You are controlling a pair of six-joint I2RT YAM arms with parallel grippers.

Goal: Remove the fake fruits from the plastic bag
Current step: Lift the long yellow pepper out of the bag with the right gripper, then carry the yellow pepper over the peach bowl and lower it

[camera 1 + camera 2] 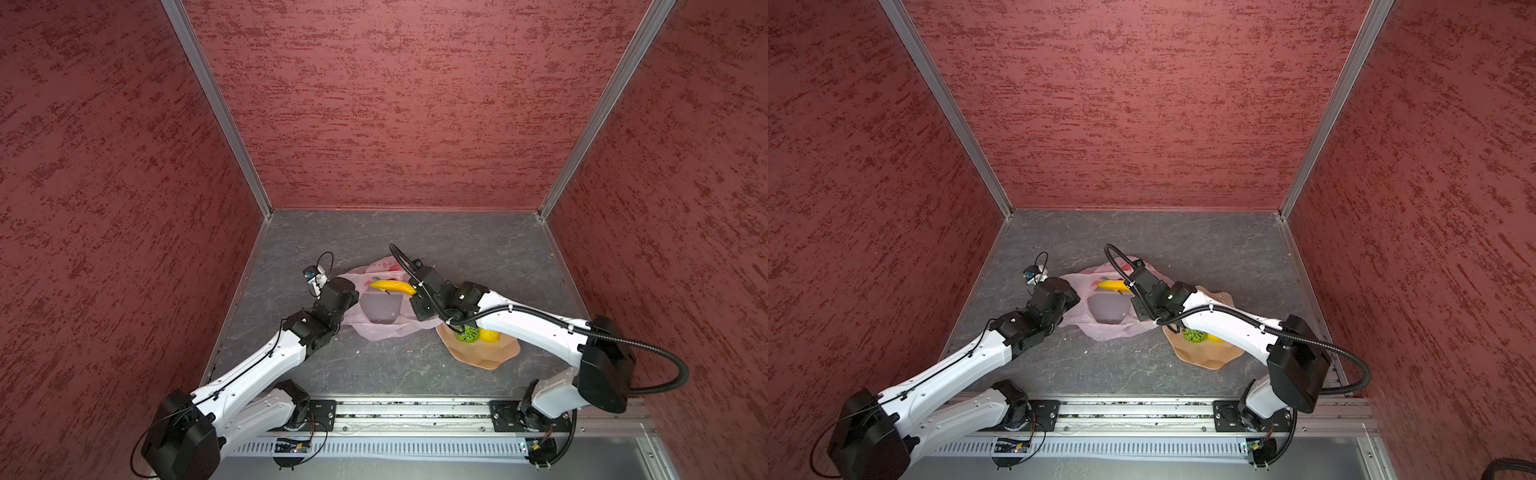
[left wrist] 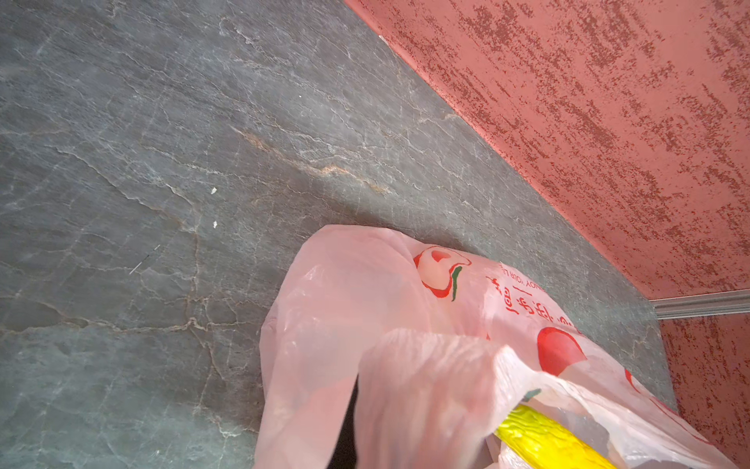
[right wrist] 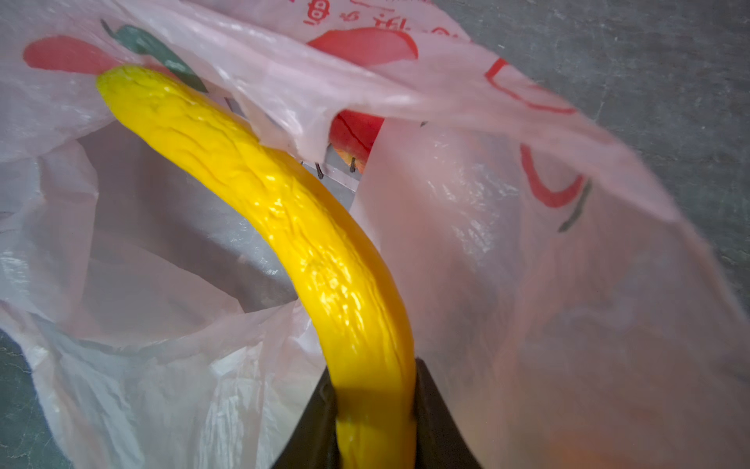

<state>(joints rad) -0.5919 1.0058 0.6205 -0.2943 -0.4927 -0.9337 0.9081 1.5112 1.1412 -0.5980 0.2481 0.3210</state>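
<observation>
Right wrist view: right gripper (image 3: 375, 390) clamps one end of the yellow banana (image 3: 284, 211). The fruit arcs across the open mouth of the plastic bag (image 3: 507, 264), its far tip against the film. In both top views the bag lies crumpled near the middle of the table (image 1: 457, 249), and the left gripper (image 1: 353, 300) is closed on its left rim. Just right of the bag, the tan dish (image 1: 490, 357) holds the green lattice ball (image 1: 468, 333) and the yellow lemon (image 1: 489, 336).
</observation>
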